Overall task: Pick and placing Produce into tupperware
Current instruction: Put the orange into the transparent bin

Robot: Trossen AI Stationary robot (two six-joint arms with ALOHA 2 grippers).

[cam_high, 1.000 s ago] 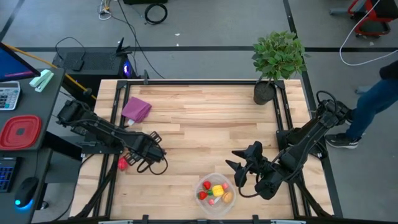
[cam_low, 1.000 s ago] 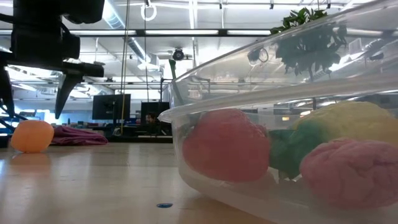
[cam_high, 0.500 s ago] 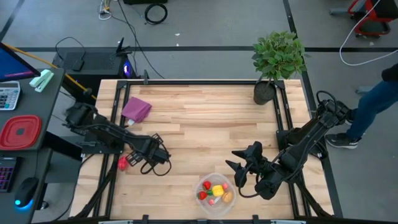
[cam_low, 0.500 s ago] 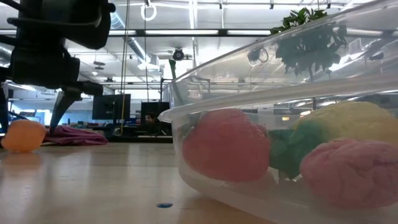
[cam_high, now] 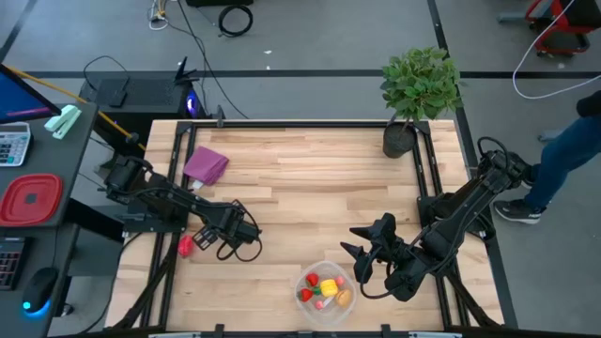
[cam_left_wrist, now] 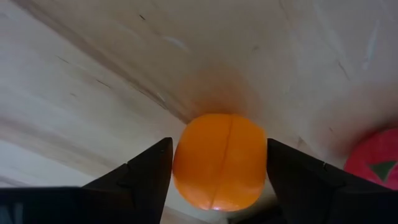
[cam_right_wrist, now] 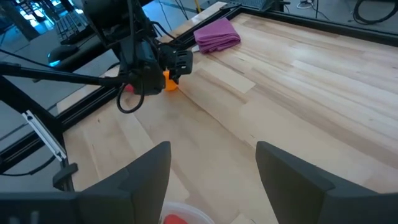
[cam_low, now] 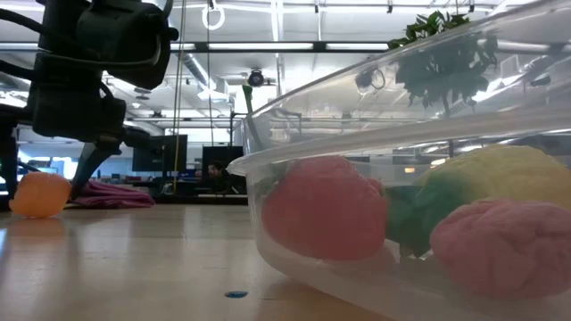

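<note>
My left gripper (cam_high: 205, 235) is open and points down over an orange produce piece (cam_left_wrist: 219, 162) near the table's left edge. One finger stands close on each side of the piece, which rests on the wood and also shows in the low view (cam_low: 40, 193). A red piece (cam_high: 185, 246) lies on the table just beside it. The round clear tupperware (cam_high: 324, 293) stands near the front edge with several red, yellow, pink and tan pieces inside. My right gripper (cam_high: 362, 255) is open and empty, raised just right of the tub. My left gripper's fingers (cam_left_wrist: 146, 171) stand at the two opposite sides of the orange piece (cam_left_wrist: 186, 155), coming from above and pointing down. I cannot tell whether they touch it. The piece rests on the table.
A purple folded cloth (cam_high: 206, 164) lies at the far left. A potted plant (cam_high: 418, 94) stands at the far right corner. A red lidded container (cam_high: 30, 199) sits on the side desk. A person's leg (cam_high: 573, 150) shows beyond the right edge. Bare wood lies mid-table.
My left gripper has come down over the orange piece, so that its fingers now reach the table on either side of it. The gap between the fingers looks unchanged.
</note>
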